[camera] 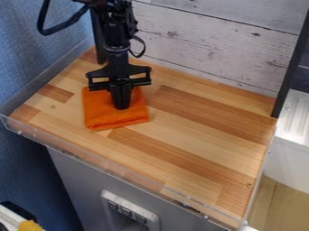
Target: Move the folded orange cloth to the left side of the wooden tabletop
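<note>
The black gripper [122, 107] hangs down over the left part of the wooden counter, its fingers together. Under and around its fingertips lies an orange cloth [100, 113], folded into a rough square and flat on the wood. The fingertips are over the middle-right part of the cloth, at or just above its surface; whether they pinch any fabric cannot be told. The cloth's upper edge is partly hidden behind the gripper.
The wooden counter [181, 131] has a clear raised rim along its front and left edges. A whitewashed plank wall [211, 49] stands behind, with a dark upright post [291, 67] at the back right corner. Beyond the right side is a white ridged surface [296, 117].
</note>
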Controlling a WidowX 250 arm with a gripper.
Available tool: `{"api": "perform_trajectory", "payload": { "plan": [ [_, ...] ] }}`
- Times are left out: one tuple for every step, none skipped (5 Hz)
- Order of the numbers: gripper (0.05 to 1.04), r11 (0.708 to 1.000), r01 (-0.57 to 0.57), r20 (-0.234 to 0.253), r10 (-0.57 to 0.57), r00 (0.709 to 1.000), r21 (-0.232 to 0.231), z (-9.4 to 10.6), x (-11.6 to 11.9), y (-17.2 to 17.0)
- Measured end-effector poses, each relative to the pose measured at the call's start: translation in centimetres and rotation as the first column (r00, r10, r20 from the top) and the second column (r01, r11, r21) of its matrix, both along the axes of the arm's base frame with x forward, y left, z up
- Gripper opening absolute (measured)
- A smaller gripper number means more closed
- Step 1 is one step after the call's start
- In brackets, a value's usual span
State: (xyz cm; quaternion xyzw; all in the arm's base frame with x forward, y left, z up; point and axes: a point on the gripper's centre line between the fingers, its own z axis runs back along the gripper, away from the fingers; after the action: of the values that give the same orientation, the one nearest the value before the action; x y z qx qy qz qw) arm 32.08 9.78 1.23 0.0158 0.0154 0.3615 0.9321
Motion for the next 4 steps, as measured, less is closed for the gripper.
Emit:
{"api": "perform_trajectory", "payload": {
  "plan": [
    [0.063,0.998,0.064,0.005,-0.063,0.998,-0.026,0.0,0.2,0.3],
    [0.063,0.983,0.179,0.011,-0.179,0.984,-0.051,-0.2,-0.4,1.3],
    [0.062,0.952,0.298,0.026,-0.297,0.955,-0.065,-0.2,-1.1,3.0],
    [0.059,0.909,0.410,0.040,-0.408,0.912,-0.074,-0.3,-1.8,4.2]
  ]
}}
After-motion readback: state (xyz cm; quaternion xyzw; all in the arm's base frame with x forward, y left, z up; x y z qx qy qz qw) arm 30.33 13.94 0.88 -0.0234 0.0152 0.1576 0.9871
